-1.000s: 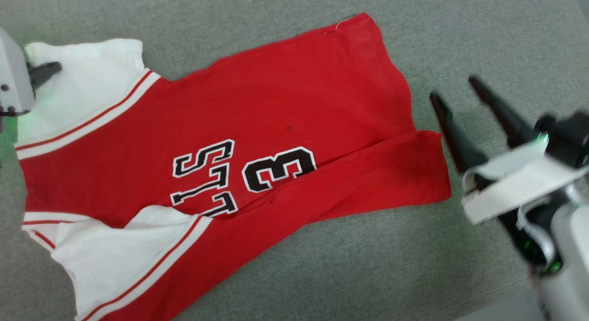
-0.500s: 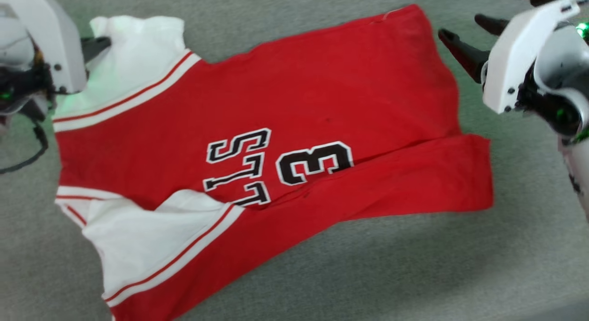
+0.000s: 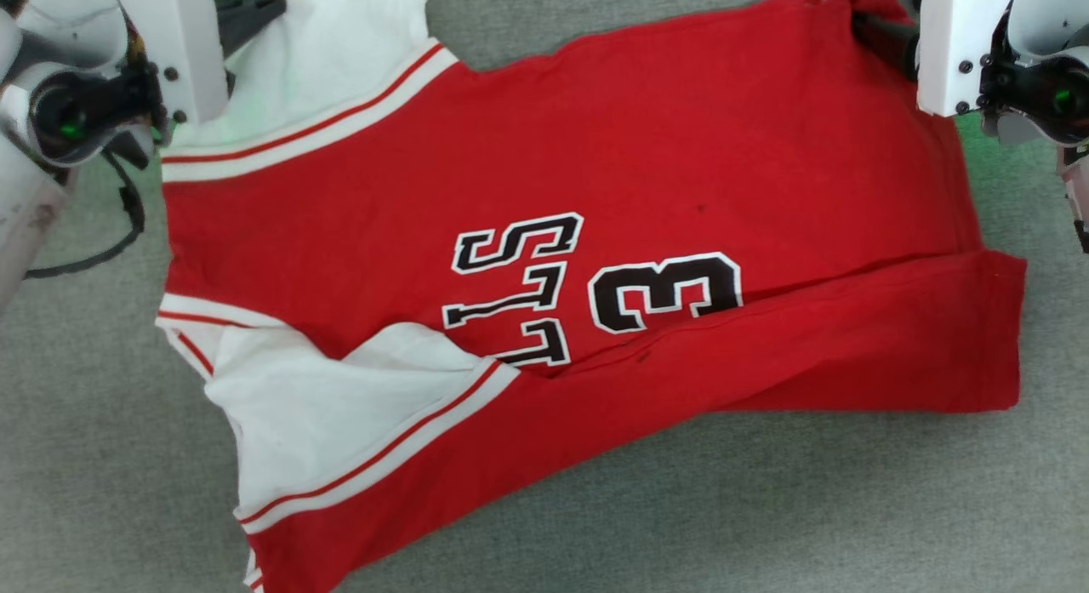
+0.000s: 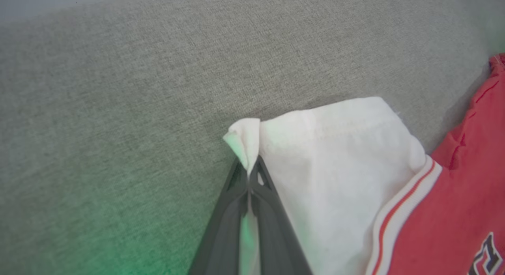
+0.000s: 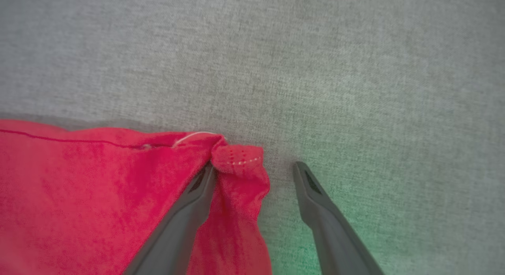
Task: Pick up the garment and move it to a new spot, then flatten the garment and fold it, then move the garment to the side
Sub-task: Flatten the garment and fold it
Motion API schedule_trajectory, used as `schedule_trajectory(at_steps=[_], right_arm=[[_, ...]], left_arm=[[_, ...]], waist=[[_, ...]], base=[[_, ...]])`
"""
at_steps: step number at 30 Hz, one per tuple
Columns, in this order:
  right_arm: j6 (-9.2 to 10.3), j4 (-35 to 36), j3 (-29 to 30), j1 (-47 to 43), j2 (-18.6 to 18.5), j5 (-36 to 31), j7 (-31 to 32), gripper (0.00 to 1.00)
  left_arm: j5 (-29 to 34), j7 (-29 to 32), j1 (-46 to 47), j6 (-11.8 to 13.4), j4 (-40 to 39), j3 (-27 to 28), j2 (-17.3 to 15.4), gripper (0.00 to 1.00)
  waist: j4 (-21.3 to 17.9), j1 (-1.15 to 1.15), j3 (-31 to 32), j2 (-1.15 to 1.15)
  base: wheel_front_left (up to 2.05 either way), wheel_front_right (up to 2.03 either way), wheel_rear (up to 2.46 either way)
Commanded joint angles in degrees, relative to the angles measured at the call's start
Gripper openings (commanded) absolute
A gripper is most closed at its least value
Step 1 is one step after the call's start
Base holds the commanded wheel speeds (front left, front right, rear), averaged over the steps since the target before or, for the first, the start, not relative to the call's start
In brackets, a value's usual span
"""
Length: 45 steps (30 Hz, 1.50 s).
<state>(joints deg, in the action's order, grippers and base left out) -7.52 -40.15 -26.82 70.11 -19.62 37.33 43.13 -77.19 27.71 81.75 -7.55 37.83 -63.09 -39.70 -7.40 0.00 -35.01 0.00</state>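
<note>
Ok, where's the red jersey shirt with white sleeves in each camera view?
Head view: red jersey shirt with white sleeves spread across the centre.
Left wrist view: lower right; white sleeve corner pinched in the shut left gripper.
Right wrist view: lower left; red hem corner bunched inside the open right gripper.
Shared landmark: the grey woven surface under it.

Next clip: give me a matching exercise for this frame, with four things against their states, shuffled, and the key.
Things:
1. left gripper
2. right gripper
3. garment
4. grey surface

States:
A. open, fingers either side of a bunched red corner
B. lying spread out, one side folded over part of the print
C. shut on the tip of a white sleeve
D. underneath everything, bare around the cloth

Pairs: 1-C, 2-A, 3-B, 4-D
</note>
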Motion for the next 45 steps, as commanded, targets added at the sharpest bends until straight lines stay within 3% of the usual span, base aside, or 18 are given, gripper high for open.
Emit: schedule_trajectory(at_steps=[1,2,8,15,28,38,45], right_arm=[[0.07,-2.58,-2.42,-1.86,0.88,0.36,0.4,0.16],[0.07,-3.18,-2.73,-1.88,0.82,0.68,0.09,0.0],[0.08,-4.4,-3.42,-1.53,-0.51,1.51,-3.8,0.0],[0.08,-3.4,-5.32,-4.11,-3.81,3.91,-10.49,0.0],[0.08,8.85,-9.18,-16.39,-15.06,11.48,-14.09,0.0],[0.08,22.05,-3.08,-34.12,-24.51,15.31,-13.89,0.0],[0.08,28.69,5.08,-45.17,-24.89,14.61,-11.97,0.0]], left_arm=[[-0.39,-0.07,-0.97,0.14,0.3,-1.32,0.23,0.0],[-0.75,-0.32,-0.95,0.14,0.19,-1.6,0.3,0.0],[-2.73,-3.0,-1.21,0.14,-0.83,-1.84,1.04,0.0],[-5.18,-8.53,-4.4,0.13,-5.26,-2.9,1.18,0.0],[-6.87,-18.38,-13.93,0.12,-24.41,-6.39,-5.0,0.0],[-6.02,-27.4,-26.18,0.12,-39.93,-8.82,-13.53,0.0],[-6.24,-31.63,-33.71,0.12,-41.7,-9.56,-14.9,0.0]], waist=[[0.96,0.0,-0.27,0.0],[1.14,0.0,-0.06,0.0],[2.3,0.0,2.01,0.0],[5.19,0.0,8.57,0.0],[9.39,0.0,19.52,0.0],[11.02,0.0,22.7,0.0],[11.44,0.0,20.99,0.0]], base=[[0.0,0.0,0.0],[0.0,0.0,0.0],[0.0,0.0,0.0],[0.0,0.0,0.0],[0.0,0.0,0.0],[0.0,0.0,0.0],[0.0,0.0,0.0]])
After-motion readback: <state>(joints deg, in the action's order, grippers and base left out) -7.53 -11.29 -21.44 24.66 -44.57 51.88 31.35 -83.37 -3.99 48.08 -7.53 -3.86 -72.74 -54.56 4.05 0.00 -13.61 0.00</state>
